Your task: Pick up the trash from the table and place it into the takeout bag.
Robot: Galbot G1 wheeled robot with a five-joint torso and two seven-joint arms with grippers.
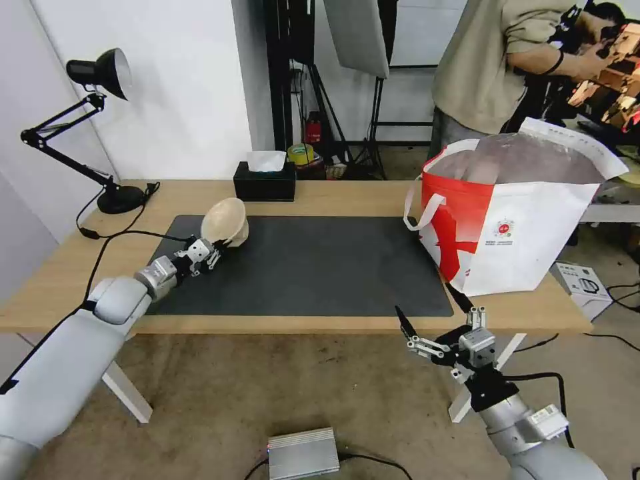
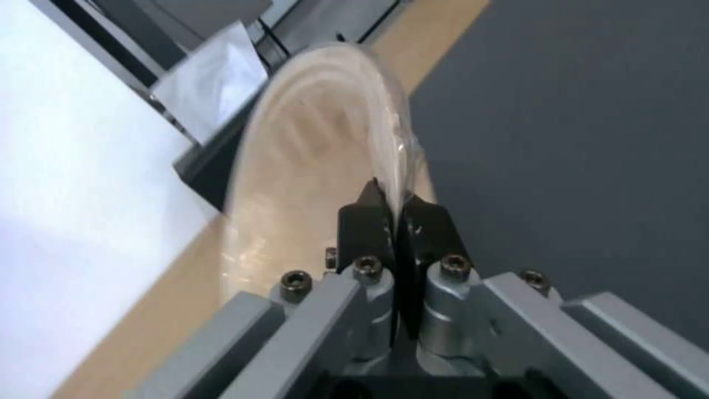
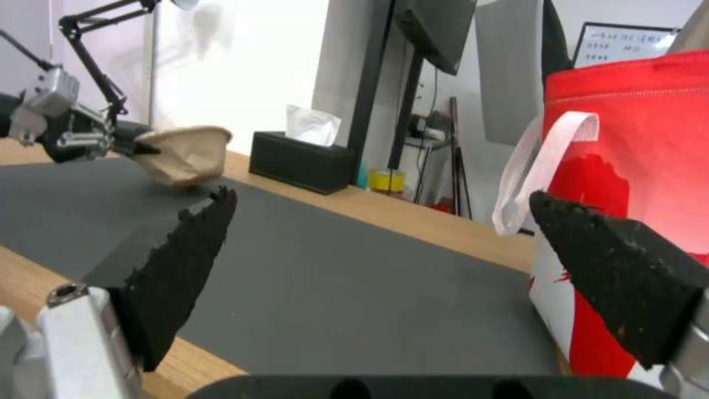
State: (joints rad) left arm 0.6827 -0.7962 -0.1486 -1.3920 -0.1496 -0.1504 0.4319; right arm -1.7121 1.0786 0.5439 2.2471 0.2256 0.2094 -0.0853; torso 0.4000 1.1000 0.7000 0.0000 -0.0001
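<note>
One piece of trash shows on the table (image 1: 333,197): the tan paper bowl (image 1: 225,223), tipped on its side at the far left corner of the dark grey mat (image 1: 300,267). The left gripper (image 1: 215,255) is clamped on the bowl's rim, its black fingers (image 2: 365,221) pinched together with the thin edge between them. At the table's right end stands the red-and-white takeout bag (image 1: 513,227), mouth open. The right gripper (image 1: 437,313) hangs spread wide just off the near edge, below the bag. A black tissue box (image 1: 265,181) sits at the far edge.
</note>
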